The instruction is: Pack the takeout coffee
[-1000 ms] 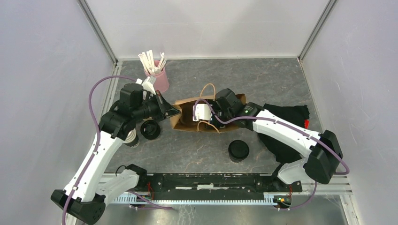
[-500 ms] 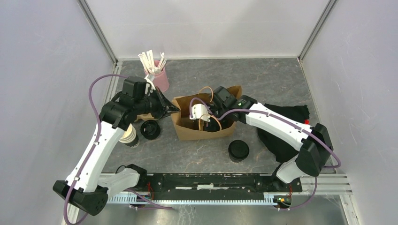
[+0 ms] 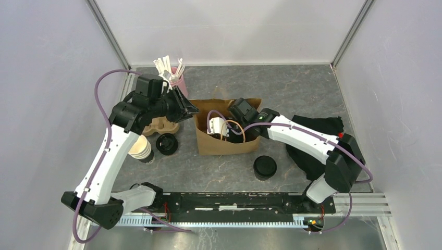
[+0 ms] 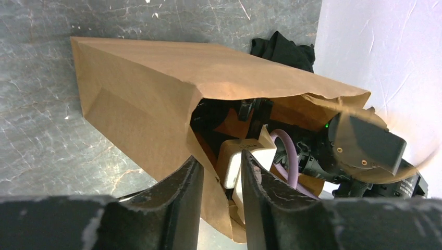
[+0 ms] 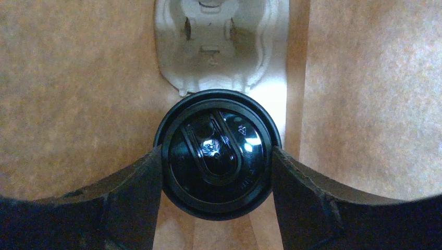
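A brown paper bag [image 3: 229,146] stands mid-table with its mouth up. My right gripper [image 5: 216,174] reaches inside it, shut on a takeout coffee cup by its round black lid [image 5: 216,156]. In the top view its fingers are hidden in the bag. My left gripper [image 3: 194,110] is at the bag's left rim. In the left wrist view its jaws [image 4: 219,179] stand narrowly apart astride the bag's edge [image 4: 206,151], the paper lying against the left finger. Another black-lidded cup [image 3: 265,167] stands in front of the bag. An unlidded dark cup [image 3: 142,150] with a pale rim stands at the left, with a loose black lid [image 3: 167,144] beside it.
A pink cup of white sticks [image 3: 176,83] stands at the back left. A cardboard cup carrier [image 3: 162,126] lies under my left arm. A black cloth [image 3: 320,138] lies at the right. A pale moulded piece [image 5: 219,47] lies at the bag's bottom.
The bag still stands with its mouth up. My left gripper has risen and moved back at the rim. My right arm has swung left, staying inside the bag.
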You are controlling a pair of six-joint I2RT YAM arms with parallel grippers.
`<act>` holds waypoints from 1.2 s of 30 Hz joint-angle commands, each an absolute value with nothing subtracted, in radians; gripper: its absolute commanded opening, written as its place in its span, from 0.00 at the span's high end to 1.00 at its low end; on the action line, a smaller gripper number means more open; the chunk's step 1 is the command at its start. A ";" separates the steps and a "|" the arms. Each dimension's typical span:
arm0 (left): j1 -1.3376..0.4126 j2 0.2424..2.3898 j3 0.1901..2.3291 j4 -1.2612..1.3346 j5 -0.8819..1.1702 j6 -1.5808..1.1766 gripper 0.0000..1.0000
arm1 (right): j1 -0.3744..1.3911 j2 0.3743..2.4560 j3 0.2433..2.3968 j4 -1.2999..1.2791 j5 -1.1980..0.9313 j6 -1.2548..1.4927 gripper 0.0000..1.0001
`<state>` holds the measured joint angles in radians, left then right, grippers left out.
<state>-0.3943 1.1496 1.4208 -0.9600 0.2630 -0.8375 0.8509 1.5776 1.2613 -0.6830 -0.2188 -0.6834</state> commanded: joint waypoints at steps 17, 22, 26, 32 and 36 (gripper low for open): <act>-0.395 1.057 1.465 -0.981 0.239 -0.640 0.39 | 0.836 1.559 1.361 -0.812 -0.131 -0.562 0.44; -0.395 1.033 1.438 -0.978 0.245 -0.635 0.38 | 0.852 1.538 1.394 -0.806 -0.113 -0.526 0.23; -0.396 1.019 1.414 -0.964 0.267 -0.634 0.39 | 0.860 1.526 1.422 -0.797 -0.103 -0.498 0.12; -0.395 1.011 1.398 -0.939 0.292 -0.644 0.41 | 0.864 1.522 1.497 -0.798 -0.095 -0.447 0.02; -0.396 1.013 1.396 -0.937 0.290 -0.643 0.41 | 0.864 1.511 1.558 -0.803 -0.085 -0.408 0.02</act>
<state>-0.3943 1.0271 1.3991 -0.9833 0.2710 -0.6884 0.8577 1.5566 1.4723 -0.8070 -0.1104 -0.4740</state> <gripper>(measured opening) 0.593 0.979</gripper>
